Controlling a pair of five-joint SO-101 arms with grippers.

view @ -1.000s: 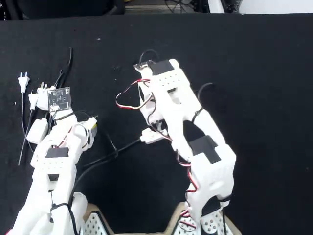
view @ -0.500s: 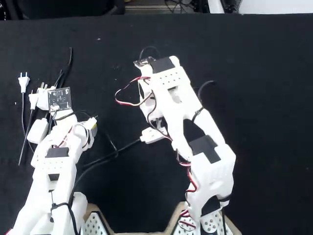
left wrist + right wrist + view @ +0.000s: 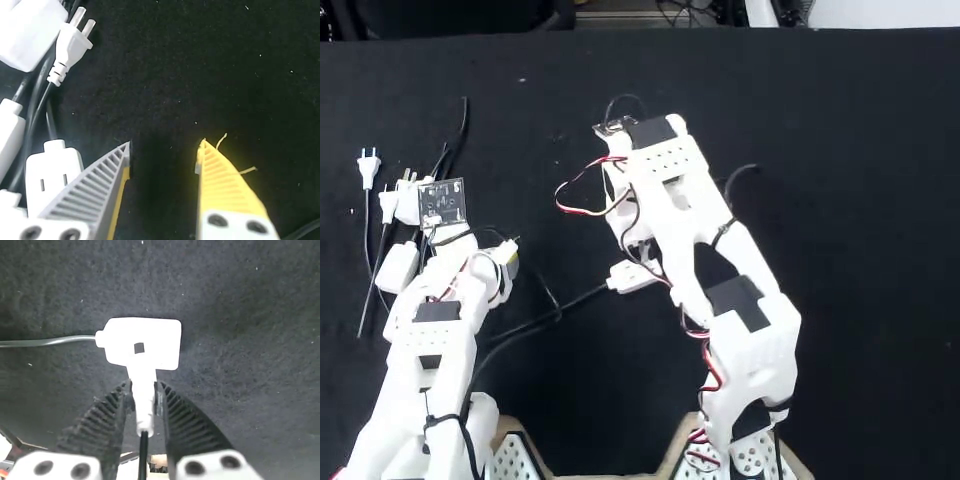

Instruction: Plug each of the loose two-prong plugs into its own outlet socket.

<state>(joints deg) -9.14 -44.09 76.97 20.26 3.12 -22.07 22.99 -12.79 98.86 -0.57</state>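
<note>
On a black cloth-covered table (image 3: 860, 200), 2 white plastic robot arms work at a plug-in job. The right arm (image 3: 720, 290) folds forward over mid-table, wrist pitched down, while the left arm (image 3: 430, 340) stretches toward a cable tangle at the table's far-left side. The right gripper (image 3: 143, 387) is clamped on a slim white moulded plug (image 3: 143, 402), its nose against a white rectangular outlet socket block (image 3: 142, 345); whether it is fully seated can't be told. The left gripper (image 3: 164, 147) hangs over bare cloth, jaws apart, with a white inline socket (image 3: 50, 172) beside 1 finger. A loose white 2-prong plug (image 3: 72, 45) lies nearby: prob. light, rigid, slick plastic w/ a springy cord, best gripped across the body, not the prongs or cable.
</note>
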